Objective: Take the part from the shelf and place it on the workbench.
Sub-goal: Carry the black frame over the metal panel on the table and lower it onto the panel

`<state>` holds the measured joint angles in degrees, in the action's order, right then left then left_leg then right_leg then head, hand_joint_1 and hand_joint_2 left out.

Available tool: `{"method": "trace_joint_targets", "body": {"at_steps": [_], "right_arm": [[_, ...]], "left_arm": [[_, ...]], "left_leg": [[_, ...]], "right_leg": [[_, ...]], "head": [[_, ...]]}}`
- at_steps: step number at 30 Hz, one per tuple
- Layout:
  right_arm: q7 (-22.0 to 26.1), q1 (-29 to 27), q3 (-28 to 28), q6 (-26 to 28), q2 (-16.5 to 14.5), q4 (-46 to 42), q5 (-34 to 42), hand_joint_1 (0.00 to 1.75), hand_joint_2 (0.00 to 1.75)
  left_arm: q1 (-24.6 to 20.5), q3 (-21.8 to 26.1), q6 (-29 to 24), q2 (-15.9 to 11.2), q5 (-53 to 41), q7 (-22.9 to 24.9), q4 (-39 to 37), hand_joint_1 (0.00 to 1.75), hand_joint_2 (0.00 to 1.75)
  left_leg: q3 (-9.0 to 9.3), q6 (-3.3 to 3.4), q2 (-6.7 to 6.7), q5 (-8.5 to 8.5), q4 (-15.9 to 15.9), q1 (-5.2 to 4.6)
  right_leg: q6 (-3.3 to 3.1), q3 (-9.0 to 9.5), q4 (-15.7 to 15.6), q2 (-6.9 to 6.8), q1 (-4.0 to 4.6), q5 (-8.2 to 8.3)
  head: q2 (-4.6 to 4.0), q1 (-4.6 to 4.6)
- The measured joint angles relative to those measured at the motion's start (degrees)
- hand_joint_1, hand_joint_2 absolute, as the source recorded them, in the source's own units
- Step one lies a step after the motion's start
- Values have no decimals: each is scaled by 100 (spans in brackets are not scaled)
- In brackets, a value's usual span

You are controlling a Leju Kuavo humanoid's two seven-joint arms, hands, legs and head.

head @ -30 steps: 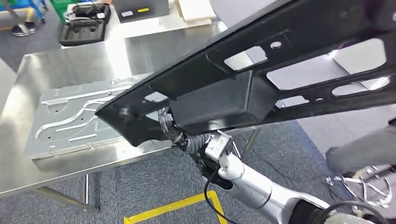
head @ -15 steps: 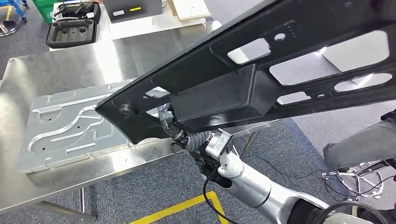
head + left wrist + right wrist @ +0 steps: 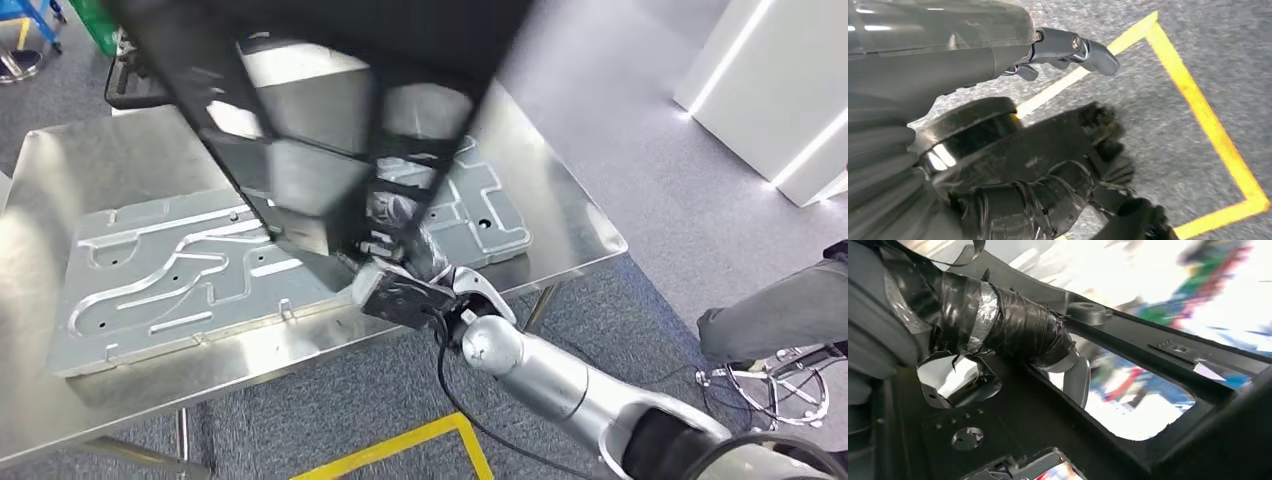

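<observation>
The long black plastic part (image 3: 310,190), with cut-out windows, hangs blurred over the steel workbench (image 3: 120,160); its far end runs out of the picture's top. My right hand (image 3: 405,255) grips its near end just above the bench's front edge. Close up, the taped fingers (image 3: 1013,325) hook through an opening in the part (image 3: 1128,340). My left hand (image 3: 1048,165) hangs over grey carpet, holding nothing, thumb apart from the dark fingers.
A stamped metal sheet (image 3: 180,270) covers most of the bench. A black foam case (image 3: 130,85) lies at the far left. A person's leg (image 3: 770,310) and a stool base (image 3: 790,385) are at right. Yellow tape (image 3: 400,445) marks the floor.
The part has swung from lying across the view to pointing away over the bench. My right hand has turned and moved in over the front edge. The camera has shifted slightly.
</observation>
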<state>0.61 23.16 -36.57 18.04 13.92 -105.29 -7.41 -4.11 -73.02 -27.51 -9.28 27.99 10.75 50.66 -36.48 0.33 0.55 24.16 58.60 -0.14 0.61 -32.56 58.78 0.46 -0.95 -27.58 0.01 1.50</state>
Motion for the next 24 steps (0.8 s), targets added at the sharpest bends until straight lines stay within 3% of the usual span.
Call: {"method": "trace_joint_targets", "body": {"at_steps": [3,4,6,7,8,9,11,13,16,18,20,22,23,24], "right_arm": [[-962,303,14,-67,257,129,-958,175,175],[-1146,405,20,-91,346,181,-1150,175,175],[-1399,573,31,-159,503,287,-1408,175,175],[-1554,644,34,-223,571,339,-1555,175,175],[-1749,716,35,-324,636,393,-1758,175,175],[-1970,809,35,-453,702,458,-1992,175,175],[-2408,1056,35,-785,859,633,-2546,175,175],[-2711,1302,35,-1076,1008,837,-3035,175,175],[-2859,1486,35,-1225,1159,1096,-3307,175,175],[-2911,1578,35,-1275,1212,1216,-3413,175,175],[-3041,1698,30,-1437,1248,1322,-3683,175,175],[-3207,1798,10,-1708,1294,1473,-4065,175,175],[-3280,1831,-1,-1844,1320,1571,-4252,175,175],[-3336,1855,-8,-1958,1345,1670,-4407,175,175]], "left_arm": [[4,0,12,-40,4,81,1,0,175],[0,0,17,-50,2,95,1,0,175],[-4,0,25,-65,-4,108,1,0,175],[-5,0,28,-70,-7,115,1,0,175],[-3,0,33,-75,-11,128,1,0,175],[-2,0,39,-80,-15,144,1,0,175],[-2,0,54,-85,-26,175,1,0,175],[-6,0,69,-88,-32,198,1,0,175],[0,0,85,-99,-32,212,2,0,175],[-1,0,86,-109,-32,215,3,0,175],[-9,0,86,-115,-33,218,4,0,175],[-8,0,88,-114,-33,223,5,0,175],[-4,0,89,-114,-32,226,5,0,175],[-1,0,90,-112,-31,227,5,0,175]], "left_leg": [[67,120,-6,-35,-100,1],[97,164,-8,-44,-136,6],[115,227,-10,-34,-150,-9],[116,247,-10,-26,-144,-18],[117,255,-10,-16,-134,-25],[118,258,-9,-3,-117,-29],[112,238,-4,43,-51,-30],[62,190,8,94,47,-52],[15,129,20,103,86,-73],[-39,76,14,200,214,-68],[-284,9,1,485,746,-45],[-647,-28,-8,754,1461,-22],[-761,-29,-10,770,1648,-17],[-770,-18,-11,676,1615,-16]], "right_leg": [[96,-44,122,-4,-23,-100],[112,-157,364,-9,-21,-227],[123,-552,1120,-17,-13,-537],[130,-754,1460,-16,-10,-632],[135,-871,1613,-18,-12,-617],[138,-878,1540,-19,-16,-492],[136,-620,863,-25,-23,-79],[106,-364,273,-23,-18,145],[25,-331,163,-13,-8,164],[-32,-313,138,-13,-27,178],[-71,-293,123,-17,-37,181],[-87,-290,124,-25,-27,173],[-90,-288,124,-28,-19,169],[-93,-283,125,-29,-12,165]], "head": [[0,5],[0,6],[0,8],[-1,8],[-1,8],[-1,8],[-1,8],[-1,7],[1,6],[0,3],[0,-1],[-1,-1],[-1,-1],[-1,-1]]}}
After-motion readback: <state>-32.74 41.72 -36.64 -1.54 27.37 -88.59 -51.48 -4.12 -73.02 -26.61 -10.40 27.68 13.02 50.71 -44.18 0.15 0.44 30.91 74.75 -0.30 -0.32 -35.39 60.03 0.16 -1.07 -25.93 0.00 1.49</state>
